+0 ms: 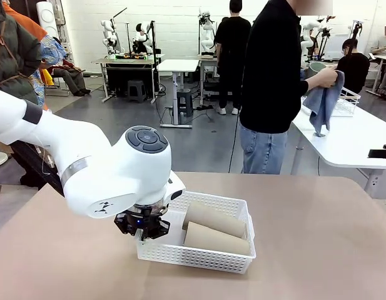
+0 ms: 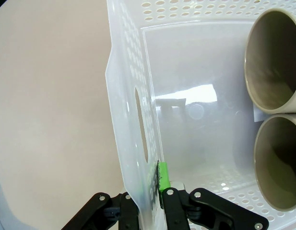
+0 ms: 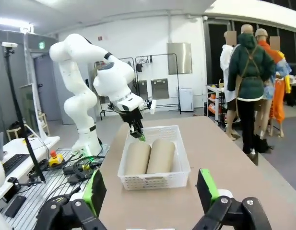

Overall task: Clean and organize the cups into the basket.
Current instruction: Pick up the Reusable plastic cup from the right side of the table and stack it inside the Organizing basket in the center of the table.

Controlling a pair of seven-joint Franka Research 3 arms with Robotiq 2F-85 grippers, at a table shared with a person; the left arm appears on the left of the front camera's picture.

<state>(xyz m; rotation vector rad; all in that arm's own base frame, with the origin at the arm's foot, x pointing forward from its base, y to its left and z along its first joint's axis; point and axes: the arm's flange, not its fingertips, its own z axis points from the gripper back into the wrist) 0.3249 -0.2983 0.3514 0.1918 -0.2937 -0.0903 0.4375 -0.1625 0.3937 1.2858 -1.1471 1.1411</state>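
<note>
The white perforated basket sits on the tan table a little left of the middle. Two tan cups lie on their sides in its right half, side by side. My left gripper is shut on the basket's left wall. In the left wrist view the green-padded fingers pinch that wall just below its handle slot, with both cup mouths at the right. My right gripper stands open and empty, well short of the basket. A person across the table wipes a pale green cup with a blue-grey cloth.
A white side table stands at the back right, and a white wire basket rests on it. The person stands between the two tables. Bare tan tabletop stretches to the right of the basket and in front of it.
</note>
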